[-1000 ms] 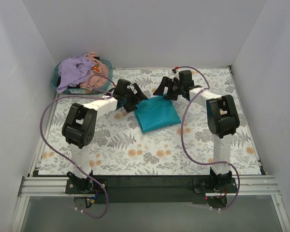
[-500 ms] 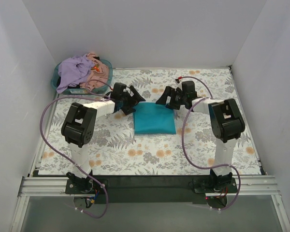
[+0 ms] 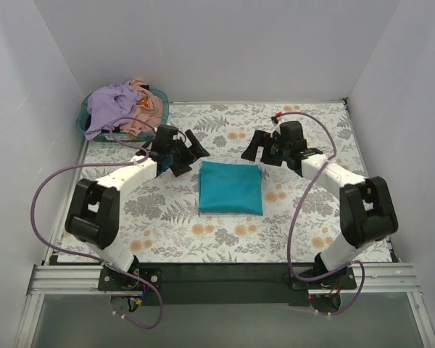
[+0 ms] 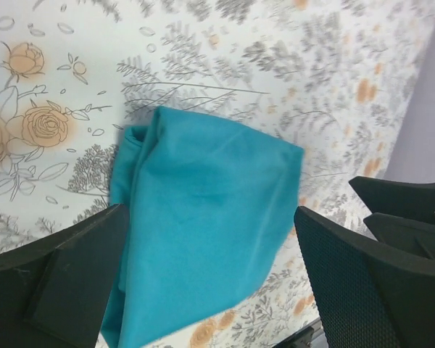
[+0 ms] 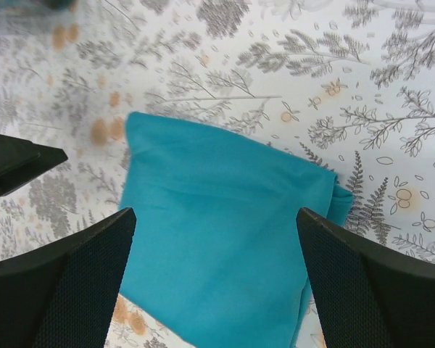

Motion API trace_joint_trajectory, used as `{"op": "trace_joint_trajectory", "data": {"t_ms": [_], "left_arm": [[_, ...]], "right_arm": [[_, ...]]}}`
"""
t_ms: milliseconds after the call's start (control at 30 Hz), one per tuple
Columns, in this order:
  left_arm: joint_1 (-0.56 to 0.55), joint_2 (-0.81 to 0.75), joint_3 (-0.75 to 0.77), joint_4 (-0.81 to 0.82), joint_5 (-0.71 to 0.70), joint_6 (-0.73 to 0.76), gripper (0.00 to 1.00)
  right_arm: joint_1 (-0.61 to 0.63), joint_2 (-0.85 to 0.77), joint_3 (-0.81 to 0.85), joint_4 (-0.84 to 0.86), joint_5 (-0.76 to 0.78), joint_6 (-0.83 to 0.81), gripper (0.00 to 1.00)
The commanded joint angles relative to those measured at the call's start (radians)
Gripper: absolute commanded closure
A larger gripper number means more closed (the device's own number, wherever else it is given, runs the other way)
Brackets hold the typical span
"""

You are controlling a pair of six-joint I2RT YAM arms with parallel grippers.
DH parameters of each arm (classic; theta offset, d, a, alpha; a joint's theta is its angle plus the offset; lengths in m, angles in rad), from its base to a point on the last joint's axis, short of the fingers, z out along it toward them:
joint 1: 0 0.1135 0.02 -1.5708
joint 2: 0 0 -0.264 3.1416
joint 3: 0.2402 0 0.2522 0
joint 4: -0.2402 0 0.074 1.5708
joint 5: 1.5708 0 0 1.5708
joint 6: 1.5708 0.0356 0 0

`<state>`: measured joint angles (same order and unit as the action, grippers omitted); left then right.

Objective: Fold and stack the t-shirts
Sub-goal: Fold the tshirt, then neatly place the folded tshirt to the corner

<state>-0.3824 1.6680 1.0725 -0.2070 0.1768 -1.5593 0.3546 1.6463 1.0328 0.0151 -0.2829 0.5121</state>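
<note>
The teal-blue t-shirt [image 3: 230,188] lies folded in a neat rectangle on the table's middle; it also shows in the left wrist view [image 4: 203,217] and the right wrist view [image 5: 225,246]. The lavender t-shirt [image 3: 110,104] and the peach-pink t-shirt [image 3: 143,116] lie crumpled in the teal basket [image 3: 84,124] at the back left. My left gripper [image 3: 193,148] is open and empty, just off the folded shirt's back left corner. My right gripper [image 3: 252,148] is open and empty, just off its back right corner.
The grey-and-orange floral cloth [image 3: 304,210] covers the table. White walls close in the back and both sides. Purple cables loop from both arms. The other gripper's fingertips show at the edges of each wrist view.
Both grippers have let go of the teal shirt and drawn back and apart from it. The shirt has settled flat and square on the table.
</note>
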Motion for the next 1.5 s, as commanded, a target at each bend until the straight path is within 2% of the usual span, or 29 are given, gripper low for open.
{"op": "trace_joint_trajectory", "data": {"t_ms": [0,100,267,400,633,800,933,1000,1100,1133,1267,1467], "left_arm": [[0.004,-0.195,-0.008,-0.116,-0.072,0.074,0.02],[0.005,-0.319,-0.078,-0.195,-0.163,0.062,0.02],[0.008,-0.503,-0.249,-0.304,-0.289,-0.013,0.02],[0.011,-0.629,-0.327,-0.357,-0.332,-0.045,0.02],[0.013,-0.724,-0.368,-0.408,-0.378,-0.085,0.02],[0.013,-0.722,-0.375,-0.394,-0.361,-0.084,0.02],[0.013,-0.699,-0.382,-0.381,-0.356,-0.082,0.02],[0.013,-0.682,-0.382,-0.362,-0.34,-0.079,0.02],[0.011,-0.659,-0.393,-0.306,-0.269,-0.061,0.02],[0.013,-0.651,-0.396,-0.293,-0.257,-0.055,0.02],[0.013,-0.617,-0.395,-0.279,-0.244,-0.05,0.02],[0.013,-0.603,-0.395,-0.272,-0.238,-0.044,0.02]], "right_arm": [[0.032,-0.16,-0.072,-0.079,0.105,-0.04,0.02],[0.059,-0.261,-0.154,-0.116,0.195,-0.035,0.02],[0.104,-0.275,-0.22,-0.179,0.31,-0.038,0.03],[0.133,-0.215,-0.211,-0.181,0.333,-0.032,0.1],[0.159,-0.085,-0.191,-0.184,0.381,0.008,0.23],[0.184,-0.025,-0.188,-0.181,0.389,0.025,0.32],[0.19,-0.01,-0.191,-0.175,0.383,0.034,0.44],[0.198,-0.002,-0.191,-0.17,0.381,0.037,0.44],[0.21,0.016,-0.189,-0.162,0.373,0.043,0.55],[0.213,0.021,-0.191,-0.159,0.373,0.046,0.64],[0.222,0.041,-0.192,-0.15,0.372,0.057,0.73],[0.224,0.061,-0.177,-0.158,0.396,0.037,0.91]]}}
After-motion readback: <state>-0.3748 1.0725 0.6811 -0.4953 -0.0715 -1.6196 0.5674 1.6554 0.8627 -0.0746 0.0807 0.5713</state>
